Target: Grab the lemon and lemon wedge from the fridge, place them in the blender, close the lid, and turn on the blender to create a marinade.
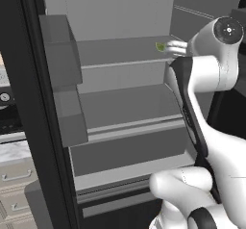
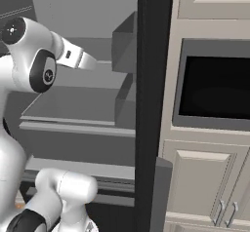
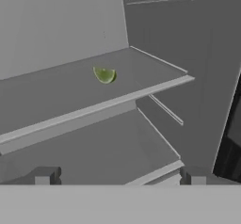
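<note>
The fridge (image 1: 125, 105) stands open, with grey shelves inside. A greenish lemon wedge (image 1: 160, 46) lies on the upper shelf (image 3: 56, 100), towards its back right. In the hand view the lemon wedge (image 3: 104, 75) lies ahead and above my gripper (image 3: 120, 178), which is open and holds nothing, well short of it. From the left base view my gripper (image 1: 169, 47) reaches in from the right, close beside the wedge. A sliver of orange (image 2: 19, 205) peeks out by the arm's base; I cannot tell whether it is the lemon. The blender and lid are out of view.
Boxy door bins (image 1: 61, 50) hang on the open door, whose black edge (image 1: 24, 108) stands at the left. Another black door edge (image 2: 154, 104) borders the fridge's right side, next to a built-in oven (image 2: 215, 87) and pale cabinets (image 2: 205, 187). Drawers (image 1: 14, 180) sit at far left.
</note>
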Robot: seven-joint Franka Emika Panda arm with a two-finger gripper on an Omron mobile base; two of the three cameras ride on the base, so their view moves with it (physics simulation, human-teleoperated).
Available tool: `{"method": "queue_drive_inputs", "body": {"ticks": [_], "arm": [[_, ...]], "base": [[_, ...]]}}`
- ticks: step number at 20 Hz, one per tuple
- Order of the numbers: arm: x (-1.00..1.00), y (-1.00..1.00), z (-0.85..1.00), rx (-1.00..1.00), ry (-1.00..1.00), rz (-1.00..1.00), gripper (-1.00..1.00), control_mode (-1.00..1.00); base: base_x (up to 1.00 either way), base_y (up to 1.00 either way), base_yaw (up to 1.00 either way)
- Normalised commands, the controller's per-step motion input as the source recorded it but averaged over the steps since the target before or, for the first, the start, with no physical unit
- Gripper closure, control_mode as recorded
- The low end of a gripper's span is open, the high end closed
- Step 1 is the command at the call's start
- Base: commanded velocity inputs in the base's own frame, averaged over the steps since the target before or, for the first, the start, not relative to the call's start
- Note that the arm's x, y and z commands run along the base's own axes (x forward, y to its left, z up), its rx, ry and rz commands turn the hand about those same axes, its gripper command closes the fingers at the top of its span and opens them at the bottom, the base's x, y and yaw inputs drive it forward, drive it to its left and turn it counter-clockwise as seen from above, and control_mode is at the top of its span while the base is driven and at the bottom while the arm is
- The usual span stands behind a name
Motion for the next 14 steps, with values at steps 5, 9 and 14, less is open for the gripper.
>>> {"method": "queue_drive_inputs", "body": {"ticks": [5,9,14], "arm": [[0.38,0.00,0.00,-0.01,0.00,0.00,-1.00,-1.00],[0.38,0.00,0.00,-0.04,0.00,0.00,-1.00,-1.00],[0.37,-0.07,-0.03,-0.04,0.00,0.00,-1.00,-1.00]], "base": [[0.00,0.00,0.00],[0.00,0.00,0.00],[0.00,0.00,0.00]]}}
